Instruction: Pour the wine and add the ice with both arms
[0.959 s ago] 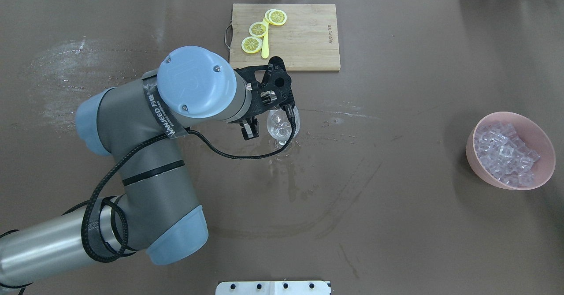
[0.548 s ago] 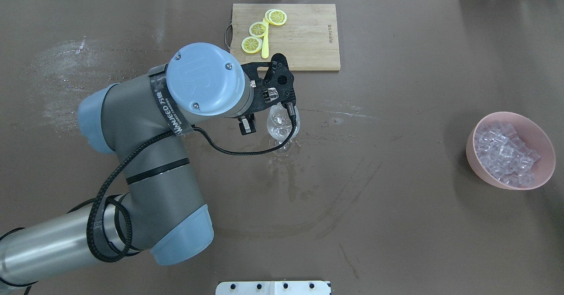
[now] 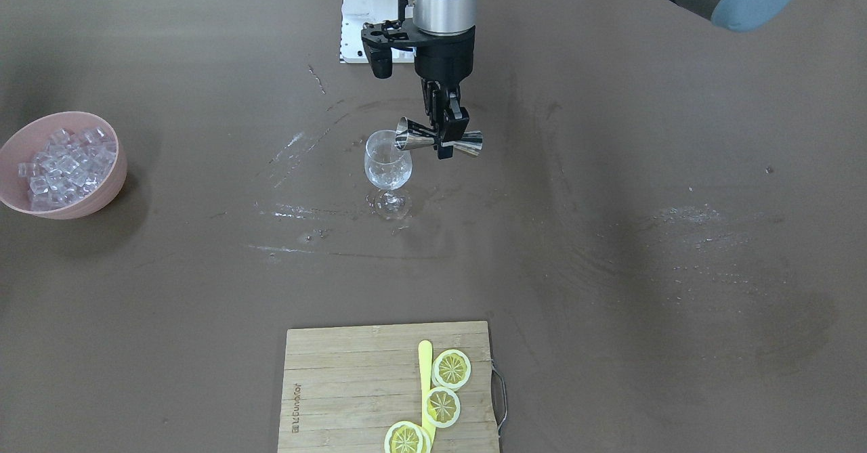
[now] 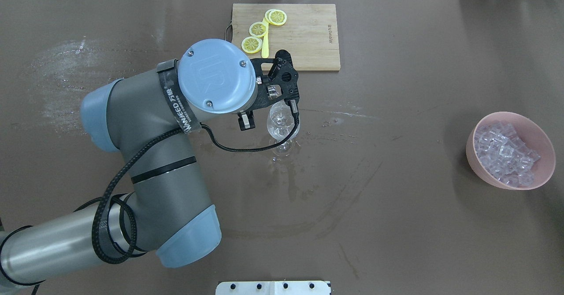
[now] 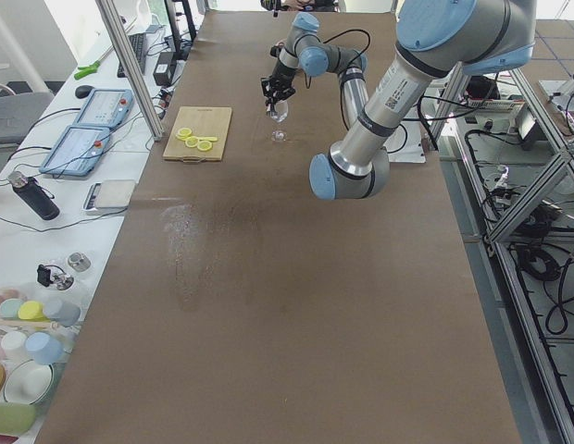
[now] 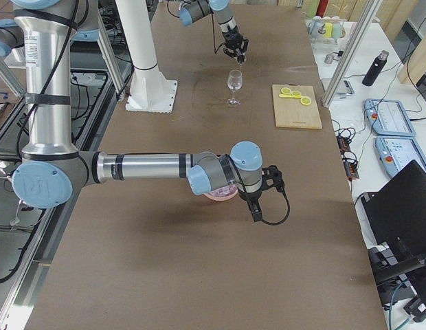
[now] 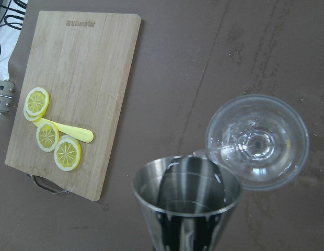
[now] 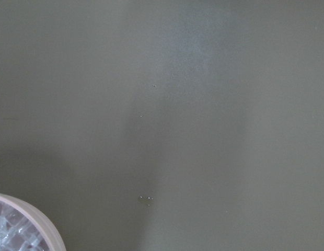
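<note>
1. Pinching the jigger [image 3: 408, 140], your left gripper [image 3: 445, 138] tips it over the wine glass [image 3: 387, 165].
2. The ice [image 4: 504, 153] fills the bowl [image 4: 469, 151], well apart from that glass; right gripper [image 6: 258, 199]: empty, cannot tell whether open.
3. Cubes are likely slick and hard; pinch flat faces.

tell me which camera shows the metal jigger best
Exterior front-facing: the whole jigger shows side-on, tipped toward the wine glass, clamped at its waist by the left claw. Left wrist shows only its mouth; overhead, the claw hides most; the side views make it tiny.
</note>
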Tool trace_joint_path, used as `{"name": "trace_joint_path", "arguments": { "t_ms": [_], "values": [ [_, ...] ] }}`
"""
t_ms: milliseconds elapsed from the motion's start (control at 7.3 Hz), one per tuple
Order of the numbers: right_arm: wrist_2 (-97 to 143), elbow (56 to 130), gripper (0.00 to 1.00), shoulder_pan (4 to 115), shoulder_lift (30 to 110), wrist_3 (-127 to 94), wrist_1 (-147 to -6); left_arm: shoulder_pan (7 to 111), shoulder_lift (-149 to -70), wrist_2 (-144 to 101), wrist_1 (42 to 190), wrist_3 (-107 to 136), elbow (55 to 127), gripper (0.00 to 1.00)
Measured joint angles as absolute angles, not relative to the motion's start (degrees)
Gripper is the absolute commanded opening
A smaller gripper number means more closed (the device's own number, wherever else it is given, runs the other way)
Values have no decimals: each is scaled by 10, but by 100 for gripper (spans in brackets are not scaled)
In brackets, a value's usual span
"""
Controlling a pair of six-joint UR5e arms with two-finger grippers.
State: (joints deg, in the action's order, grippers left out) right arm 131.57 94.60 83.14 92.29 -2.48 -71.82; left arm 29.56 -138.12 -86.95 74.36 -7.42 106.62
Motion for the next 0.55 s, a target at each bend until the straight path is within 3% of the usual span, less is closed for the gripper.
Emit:
{"name": "trace_joint_path", "arguments": {
  "t_ms": [548],
  "values": [
    [1316, 946, 100, 831, 923, -25, -719, 271, -1391, -824, 707, -77, 1067, 0]
  ]
}}
